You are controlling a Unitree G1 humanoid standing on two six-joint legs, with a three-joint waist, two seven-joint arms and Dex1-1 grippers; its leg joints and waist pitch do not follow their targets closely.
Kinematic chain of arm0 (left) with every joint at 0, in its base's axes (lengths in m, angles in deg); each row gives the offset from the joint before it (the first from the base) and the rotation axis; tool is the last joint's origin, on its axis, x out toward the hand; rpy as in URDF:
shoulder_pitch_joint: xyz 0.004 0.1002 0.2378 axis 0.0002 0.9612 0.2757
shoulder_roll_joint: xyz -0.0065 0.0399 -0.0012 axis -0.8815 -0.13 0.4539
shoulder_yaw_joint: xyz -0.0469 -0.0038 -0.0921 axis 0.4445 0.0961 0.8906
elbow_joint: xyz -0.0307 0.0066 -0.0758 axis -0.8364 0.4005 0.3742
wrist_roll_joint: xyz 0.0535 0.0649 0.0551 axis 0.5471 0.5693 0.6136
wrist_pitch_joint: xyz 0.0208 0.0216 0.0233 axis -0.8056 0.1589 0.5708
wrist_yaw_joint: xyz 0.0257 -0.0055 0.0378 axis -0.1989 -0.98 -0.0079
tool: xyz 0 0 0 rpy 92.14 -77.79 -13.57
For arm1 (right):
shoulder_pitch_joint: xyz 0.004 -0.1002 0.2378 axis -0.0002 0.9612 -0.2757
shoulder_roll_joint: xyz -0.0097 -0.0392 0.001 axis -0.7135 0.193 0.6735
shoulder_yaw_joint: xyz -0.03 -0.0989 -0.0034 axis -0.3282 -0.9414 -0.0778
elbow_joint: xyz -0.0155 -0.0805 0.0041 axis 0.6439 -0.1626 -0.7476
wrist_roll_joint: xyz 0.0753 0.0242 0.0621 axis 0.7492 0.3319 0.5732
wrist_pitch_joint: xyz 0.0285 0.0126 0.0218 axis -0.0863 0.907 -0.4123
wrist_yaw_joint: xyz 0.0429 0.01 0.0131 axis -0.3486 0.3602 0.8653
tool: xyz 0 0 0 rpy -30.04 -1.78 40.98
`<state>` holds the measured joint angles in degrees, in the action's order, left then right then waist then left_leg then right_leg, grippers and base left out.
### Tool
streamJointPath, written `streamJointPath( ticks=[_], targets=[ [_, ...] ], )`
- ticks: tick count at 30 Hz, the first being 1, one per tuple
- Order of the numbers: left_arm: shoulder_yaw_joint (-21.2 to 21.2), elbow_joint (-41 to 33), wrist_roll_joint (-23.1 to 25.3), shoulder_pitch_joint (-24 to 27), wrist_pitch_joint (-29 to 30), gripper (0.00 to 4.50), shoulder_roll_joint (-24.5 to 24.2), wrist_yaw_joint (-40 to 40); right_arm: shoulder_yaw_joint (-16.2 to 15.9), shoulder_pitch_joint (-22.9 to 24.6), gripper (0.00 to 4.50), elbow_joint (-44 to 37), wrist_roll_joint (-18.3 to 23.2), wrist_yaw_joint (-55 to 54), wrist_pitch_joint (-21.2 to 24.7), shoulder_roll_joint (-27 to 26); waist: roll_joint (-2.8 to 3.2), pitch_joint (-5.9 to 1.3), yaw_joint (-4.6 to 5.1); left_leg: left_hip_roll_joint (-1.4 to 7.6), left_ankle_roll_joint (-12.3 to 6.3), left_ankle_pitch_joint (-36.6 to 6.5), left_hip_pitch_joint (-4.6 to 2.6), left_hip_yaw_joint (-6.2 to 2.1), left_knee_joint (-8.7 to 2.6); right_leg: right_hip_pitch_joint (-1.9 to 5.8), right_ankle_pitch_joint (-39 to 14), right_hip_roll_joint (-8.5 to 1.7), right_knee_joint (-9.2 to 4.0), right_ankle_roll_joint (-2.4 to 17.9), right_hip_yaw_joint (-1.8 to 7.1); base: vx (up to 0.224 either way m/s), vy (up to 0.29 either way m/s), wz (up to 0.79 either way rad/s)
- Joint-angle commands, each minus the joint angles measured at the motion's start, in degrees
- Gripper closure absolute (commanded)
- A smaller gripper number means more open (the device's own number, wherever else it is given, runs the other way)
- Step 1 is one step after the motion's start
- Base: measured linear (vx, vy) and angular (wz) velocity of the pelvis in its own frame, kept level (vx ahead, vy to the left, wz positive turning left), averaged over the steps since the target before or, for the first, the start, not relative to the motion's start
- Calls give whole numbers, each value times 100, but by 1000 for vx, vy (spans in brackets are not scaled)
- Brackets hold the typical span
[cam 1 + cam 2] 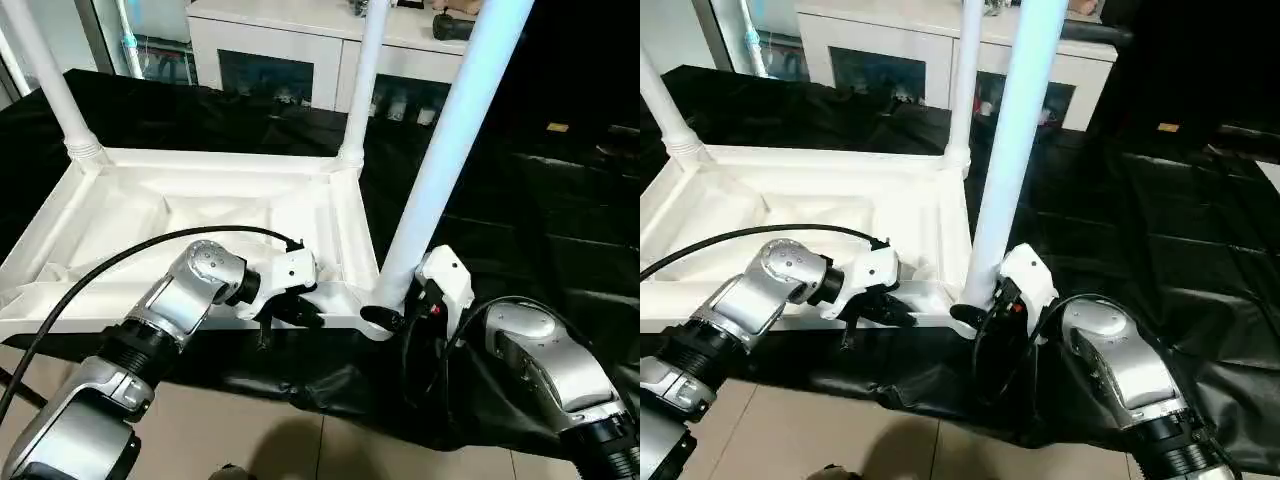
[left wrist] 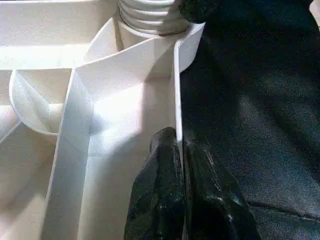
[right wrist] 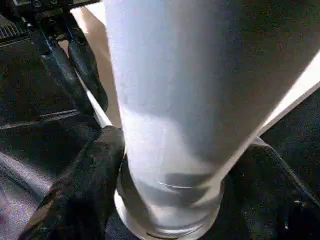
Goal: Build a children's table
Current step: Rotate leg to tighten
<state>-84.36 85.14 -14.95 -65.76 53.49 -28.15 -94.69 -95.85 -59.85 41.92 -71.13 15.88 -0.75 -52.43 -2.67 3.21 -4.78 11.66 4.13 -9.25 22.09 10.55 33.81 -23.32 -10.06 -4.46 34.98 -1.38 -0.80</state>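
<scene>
The white plastic rectangular tabletop [image 1: 190, 215] lies upside down on the black sheet [image 1: 520, 200], ribbed underside facing up. Three long tapered white tube legs stand in its round corner sockets: one at the far left [image 1: 45, 80], one at the far right [image 1: 365, 80], and one at the near right corner [image 1: 450, 150], leaning a little. The left gripper [image 2: 180, 150] is pinched tight on the tabletop's thin near rim. The right gripper [image 3: 170, 165] sits at the base of the near leg, one black finger [image 3: 85, 175] touching it; whether it grips, I cannot tell. A white cabinet with glass doors [image 1: 270, 50] stands behind.
</scene>
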Motion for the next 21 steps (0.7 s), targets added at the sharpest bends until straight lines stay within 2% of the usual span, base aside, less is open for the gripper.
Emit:
streamJointPath(
  ticks=[1,4,5,6,10,11,12,15,16,17,18,19,20,21],
  targets=[
    [-115,-125,75,100,50,450,-46,-95,-38,-60,160,110,-119,21,9,93,-6,-370,32,126,73,-1691,-135,-21,-436,181,-1452,-253,-419,1099,122,0,0,0],
    [-76,-79,78,95,75,450,-18,-7,-28,-89,186,247,-207,-165,32,16,7,-369,36,125,77,-1692,-141,-20,-437,172,-1465,-251,-419,1107,120,0,0,0],
    [-40,-27,88,74,107,450,25,92,23,-125,186,351,-249,-335,16,-58,-18,-366,39,124,84,-1731,-141,-17,-437,171,-1530,-248,-429,1092,119,0,0,0],
    [-6,19,100,55,139,450,65,185,77,-160,190,455,-292,-481,-12,-131,-4,-361,45,121,108,-1776,-141,-20,-440,158,-1634,-256,-431,1082,119,0,0,0],
    [331,766,259,-350,353,450,568,1429,784,-551,197,1102,-216,-2121,311,-1015,-24,-346,143,86,276,-2134,-148,-41,-443,108,-2329,-256,-499,932,103,0,0,0],
    [331,766,259,-350,353,450,568,1429,784,-551,198,1102,-216,-2121,311,-1015,-30,-355,180,77,323,-2191,-145,-66,-446,106,-2544,-273,-511,865,89,0,0,0],
    [428,1025,281,-509,402,450,747,1809,970,-698,198,1292,-227,-2725,368,-1334,-28,-371,194,85,348,-2107,-135,-78,-452,120,-2452,-276,-509,835,91,0,0,0],
    [536,1277,297,-683,489,450,937,2228,1135,-858,199,1492,-202,-3257,430,-1630,-32,-383,212,76,326,-2027,-137,-57,-441,114,-2189,-252,-500,857,99,0,0,0],
    [652,1633,332,-933,612,450,1177,2794,1428,-1114,199,1846,-141,-4107,432,-2027,-41,-388,221,70,285,-1918,-126,-43,-434,116,-2004,-251,-488,892,106,0,0,0],
    [652,1633,332,-933,612,450,1177,2794,1428,-1114,200,1846,-141,-4107,432,-2027,-37,-395,232,60,288,-1887,-139,-36,-423,102,-1982,-250,-484,903,109,0,0,0],
    [749,1935,369,-1153,726,450,1396,3277,1691,-1358,202,2204,-94,-4857,395,-2355,-37,-417,221,60,266,-1707,-129,-27,-412,130,-1725,-248,-460,918,111,0,0,0],
    [770,1999,371,-1197,740,450,1442,3365,1720,-1407,207,2274,-85,-4965,392,-2420,-28,-416,215,63,266,-1618,-127,-27,-409,123,-1582,-243,-445,937,111,0,0,0],
    [810,2125,374,-1282,766,450,1531,3539,1778,-1504,211,2409,-66,-5175,387,-2547,-24,-438,217,56,259,-1411,-122,-16,-401,136,-1218,-225,-404,982,108,0,0,0],
    [860,2434,401,-1472,739,450,1724,3863,1806,-1724,212,2693,-118,-5516,319,-2829,-31,-439,206,48,239,-1261,-106,-8,-396,157,-988,-224,-388,998,103,0,0,0]
  ],
)
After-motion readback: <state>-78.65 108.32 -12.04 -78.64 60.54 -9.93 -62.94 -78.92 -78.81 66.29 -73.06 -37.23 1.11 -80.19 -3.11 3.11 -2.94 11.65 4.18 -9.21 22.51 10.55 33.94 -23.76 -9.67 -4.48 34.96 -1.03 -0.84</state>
